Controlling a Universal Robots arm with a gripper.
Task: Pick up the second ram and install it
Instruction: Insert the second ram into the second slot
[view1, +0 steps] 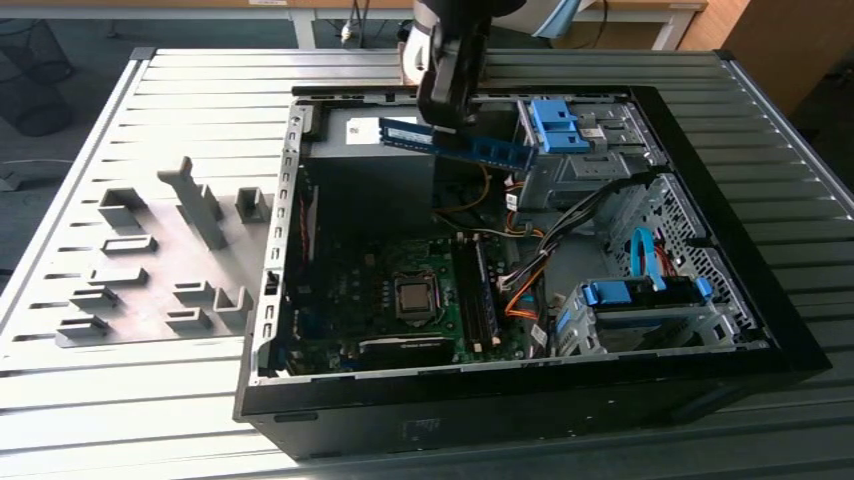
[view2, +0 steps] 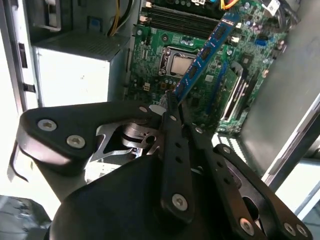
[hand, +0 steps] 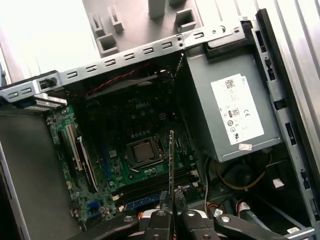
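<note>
The second ram (view1: 461, 144), a long blue board with dark chips, hangs in the air over the far part of the open computer case (view1: 287, 250). My gripper (view1: 449, 118) is shut on it near its middle. In the second wrist view the ram (view2: 205, 55) sticks out from my gripper (view2: 175, 106) towards the green motherboard (view2: 150, 75). The first wrist view shows the ram (hand: 171, 165) edge-on, rising from my gripper (hand: 172, 209) above the processor socket (hand: 145, 151). The dark memory slots (view1: 474, 295) lie below on the motherboard, and the ram is well clear of them.
Grey fixture blocks (view1: 147, 270) stand on the slatted table at the exterior view's left. Inside the case are the grey power supply (hand: 232, 110), blue drive cages (view1: 561, 125) (view1: 641, 295) and orange and black cables (view1: 534, 270). The case walls ring the motherboard.
</note>
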